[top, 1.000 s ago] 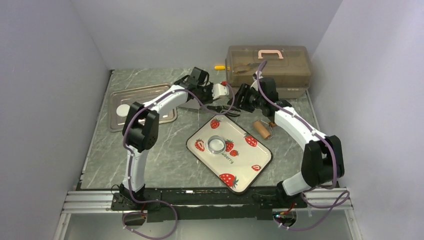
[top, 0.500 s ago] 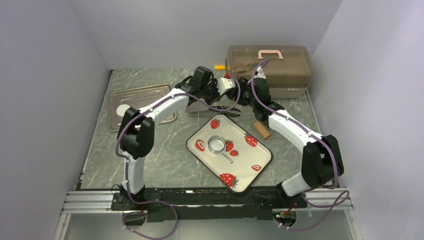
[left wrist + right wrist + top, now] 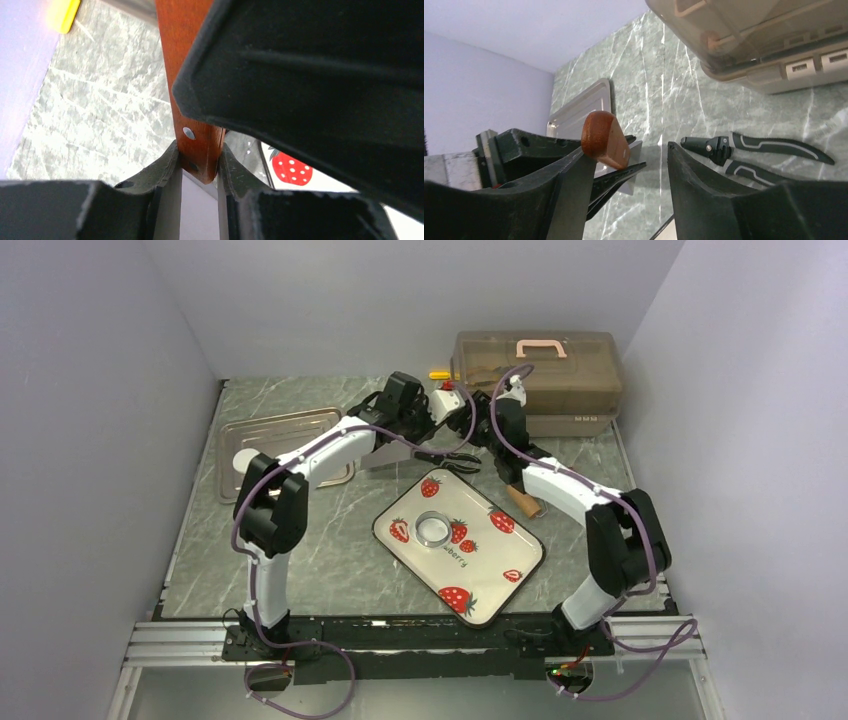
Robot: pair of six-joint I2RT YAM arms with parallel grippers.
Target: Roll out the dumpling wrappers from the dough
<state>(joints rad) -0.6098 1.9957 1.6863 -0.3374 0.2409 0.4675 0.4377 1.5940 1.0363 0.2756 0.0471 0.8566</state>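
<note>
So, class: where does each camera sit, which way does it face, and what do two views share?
Top external: above and behind the arm bases, looking down on the table; both arms show whole.
Left wrist: on the left arm, looking along the left gripper, shut on a wooden handle; its fingers show.
Right wrist: on the right arm, facing the toolbox and pliers; the open right gripper shows.
Shared: both wrist views show that handle; top and right wrist show the toolbox.

Left hand (image 3: 197,161) clamped tight, right hand (image 3: 627,152) parted, both far forward
</note>
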